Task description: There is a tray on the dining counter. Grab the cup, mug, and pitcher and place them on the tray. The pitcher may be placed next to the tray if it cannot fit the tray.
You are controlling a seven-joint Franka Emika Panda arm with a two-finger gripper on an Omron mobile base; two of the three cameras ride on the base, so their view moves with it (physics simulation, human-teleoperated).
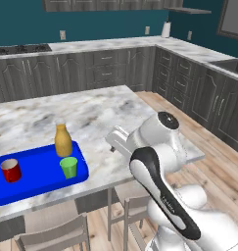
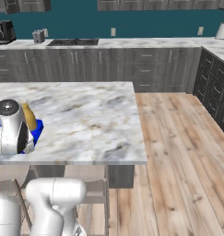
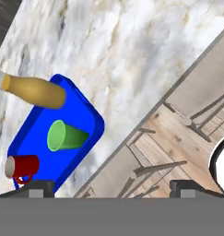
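Judging from the layout, all three vessels stood on the bright blue shallow rectangular tray (image 1: 39, 188), so the step in hand looked like the retreat after the last placement. The two-finger gripper (image 3: 111, 186) was wide open and empty, its dark fingertips (image 3: 39, 188) spread far apart in the hand view, hovering over the counter's near edge with wooden floor and chairs below it. To do this well, my judgement: lift clear and upward first, jaws kept spread, and swing away from the tray so no link brushes the tall jug.

Count, near to far on the white-grey marble dining counter (image 1: 101, 117):
- Tray: one, at the counter's near left corner, along the near edge.
- Small bright green tapered cup (image 1: 68, 167): one, upright near the tray's near right corner.
- Small bright red cylindrical mug (image 1: 11, 170): one, upright at the tray's left end, well apart from the cup.
- Yellow-orange bottle-shaped pitcher (image 1: 63, 140): one, upright at the tray's far rim, just behind the cup; whether its base sat fully inside the rim I could not tell.
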